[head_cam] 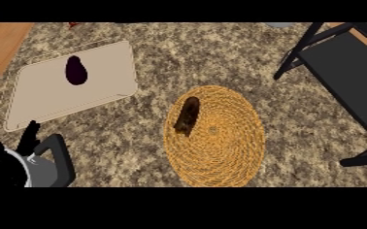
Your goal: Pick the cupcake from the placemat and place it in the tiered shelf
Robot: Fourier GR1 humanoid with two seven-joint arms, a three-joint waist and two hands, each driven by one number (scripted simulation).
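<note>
Nearest, at lower left, the left hand (43, 165) is seen resting, fingers apart, nothing held; the right hand is not shown. On the counter (215, 53), the tiered shelf (337, 63) is set at right, the placemat (222, 150) at centre, the cupcake (188, 116) on its upper-left part. Picking is judged not begun; a reach is called for. The cupcake's long axis is laid nearly up-down; its top end cannot be told.

Left hand (30, 136) rests open at the view's lower left edge, fingers up.
</note>
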